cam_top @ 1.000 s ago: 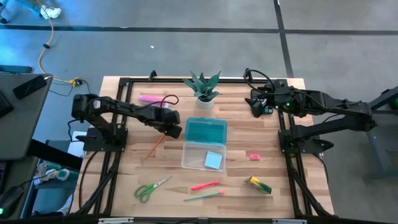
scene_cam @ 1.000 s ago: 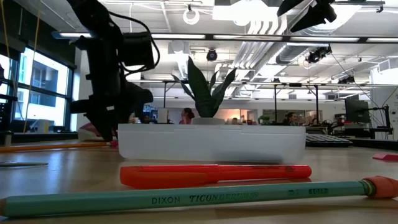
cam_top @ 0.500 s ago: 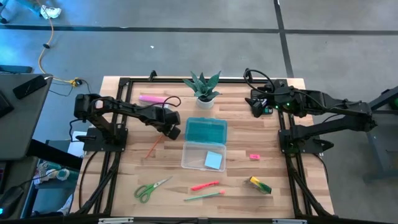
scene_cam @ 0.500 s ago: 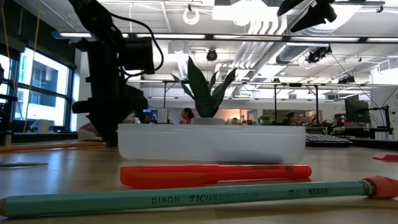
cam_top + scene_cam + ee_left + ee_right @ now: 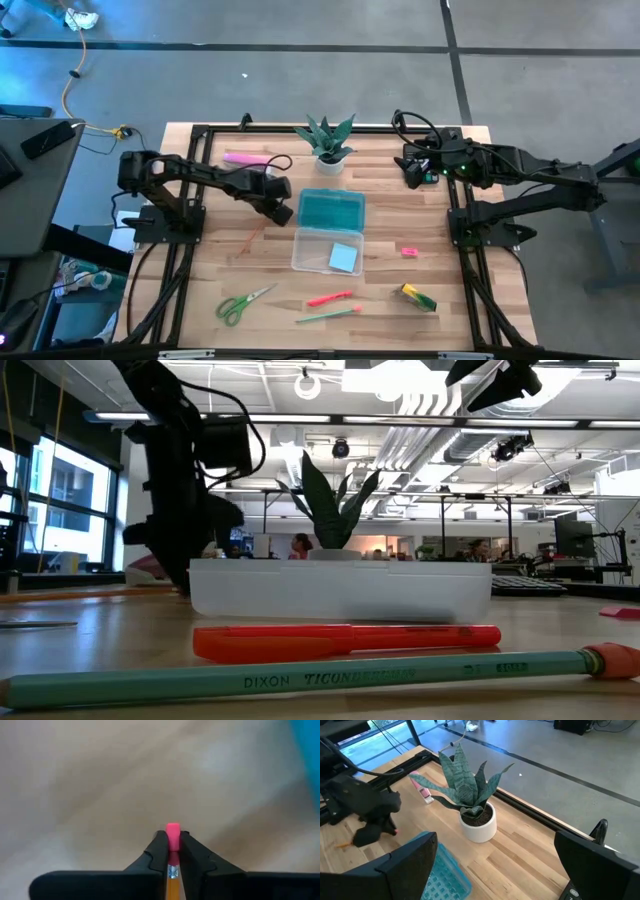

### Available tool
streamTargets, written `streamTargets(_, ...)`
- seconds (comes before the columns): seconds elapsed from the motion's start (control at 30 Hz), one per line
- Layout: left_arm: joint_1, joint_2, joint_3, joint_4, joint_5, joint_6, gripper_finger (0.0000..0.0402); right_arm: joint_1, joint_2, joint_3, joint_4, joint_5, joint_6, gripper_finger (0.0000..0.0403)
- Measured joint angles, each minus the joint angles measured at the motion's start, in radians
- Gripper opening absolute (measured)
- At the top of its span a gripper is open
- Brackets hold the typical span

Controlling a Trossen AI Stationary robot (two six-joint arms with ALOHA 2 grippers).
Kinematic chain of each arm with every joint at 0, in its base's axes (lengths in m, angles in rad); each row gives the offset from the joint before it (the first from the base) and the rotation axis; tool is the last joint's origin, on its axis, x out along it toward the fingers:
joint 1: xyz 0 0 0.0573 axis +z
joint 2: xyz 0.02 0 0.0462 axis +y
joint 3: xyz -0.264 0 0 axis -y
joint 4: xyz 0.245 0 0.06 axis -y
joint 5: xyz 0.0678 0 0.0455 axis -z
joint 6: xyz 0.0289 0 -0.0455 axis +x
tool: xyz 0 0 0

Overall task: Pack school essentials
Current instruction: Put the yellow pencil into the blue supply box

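Jaws of the left gripper (image 5: 172, 851) are pinching the orange pencil (image 5: 172, 881) just below its pink eraser tip, beside the teal-lidded case (image 5: 331, 211) on the table (image 5: 400, 300). Right gripper (image 5: 410, 170) is waiting near the potted plant (image 5: 326, 140), its jaws spread wide.

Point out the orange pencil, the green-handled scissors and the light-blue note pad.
orange pencil (image 5: 172, 887): left wrist view, shaft between the fingers, below the pink eraser.
green-handled scissors (image 5: 234, 309): high view, on the handles.
light-blue note pad (image 5: 344, 258): high view, its middle, inside the clear case.
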Motion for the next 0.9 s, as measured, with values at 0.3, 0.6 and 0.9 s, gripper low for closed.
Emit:
streamTargets(0.3, 0.007, -0.116, 0.045, 0.032, 0.041, 0.019, 0.0017, 0.000, 0.000, 0.000, 0.000, 0.002, 0.000, 0.0391)
streamTargets(0.6, 0.007, -0.169, 0.190, 0.152, 0.022, 0.208, 0.0017, 0.000, 0.000, 0.000, 0.001, 0.002, 0.004, 0.0391)
streamTargets(0.9, -0.033, -0.125, 0.361, 0.330, 0.032, 0.475, 0.0017, 0.000, 0.000, 0.000, 0.008, -0.001, 0.027, 0.0391)
